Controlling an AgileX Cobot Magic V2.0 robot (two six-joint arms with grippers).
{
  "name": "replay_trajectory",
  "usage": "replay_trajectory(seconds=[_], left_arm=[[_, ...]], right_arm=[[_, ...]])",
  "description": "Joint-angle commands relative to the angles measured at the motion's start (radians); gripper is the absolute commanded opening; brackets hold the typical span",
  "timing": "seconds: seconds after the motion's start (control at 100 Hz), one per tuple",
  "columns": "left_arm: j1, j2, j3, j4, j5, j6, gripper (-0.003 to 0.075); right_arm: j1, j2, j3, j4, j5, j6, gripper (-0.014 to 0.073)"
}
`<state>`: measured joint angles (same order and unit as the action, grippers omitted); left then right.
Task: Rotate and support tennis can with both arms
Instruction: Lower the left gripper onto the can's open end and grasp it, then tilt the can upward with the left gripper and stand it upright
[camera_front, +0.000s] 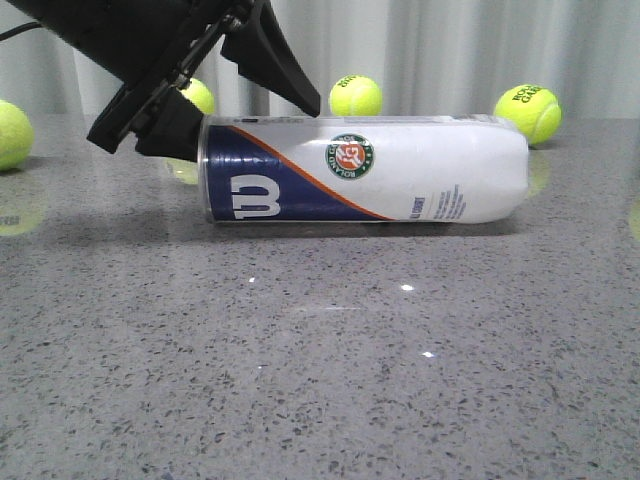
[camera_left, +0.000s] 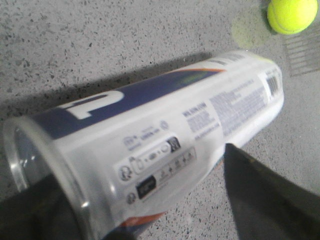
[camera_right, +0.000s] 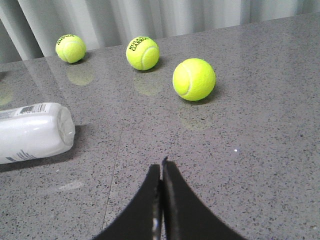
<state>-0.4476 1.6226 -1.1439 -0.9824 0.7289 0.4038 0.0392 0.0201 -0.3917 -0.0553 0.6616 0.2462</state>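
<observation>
Front view: we count one tennis can (camera_front: 366, 169) lying mid-frame, four tennis balls (camera_front: 355, 96) behind; our left gripper (camera_front: 200, 85) straddles it unclamped, right gripper (camera_right: 161, 172) closed.

can (camera_front: 365, 170): large white "w" wilson mark on the navy band, turned sideways; round green badge with an orange centre, ringed "roland garros"; small blue vertical word and fine print on the white part, too small to read.
can, left wrist view (camera_left: 165, 155): blocks of fine print, a barcode, small symbols, all blurred.
balls: "roland garros" in dark letters on one (camera_right: 143, 53); dark print on another (camera_front: 527, 112), unclear.
</observation>
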Motion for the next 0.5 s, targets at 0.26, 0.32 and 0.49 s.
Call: replay_trajectory(seconds=[0.26, 0.32, 0.49], left_arm=[[-0.008, -0.033, -0.032, -0.07, -0.009, 0.009, 0.0056], [-0.008, -0.039, -0.032, -0.086, -0.009, 0.034, 0.0001], [0.0, -0.1, -0.032, -0.125, -0.009, 0.101, -0.002]], right_arm=[[-0.005, 0.012, -0.027, -0.012, -0.072, -0.007, -0.0066], [-0.005, 0.012, -0.027, -0.012, -0.072, -0.007, -0.0066], [-0.005, 0.012, -0.027, -0.012, -0.074, -0.007, -0.0066]])
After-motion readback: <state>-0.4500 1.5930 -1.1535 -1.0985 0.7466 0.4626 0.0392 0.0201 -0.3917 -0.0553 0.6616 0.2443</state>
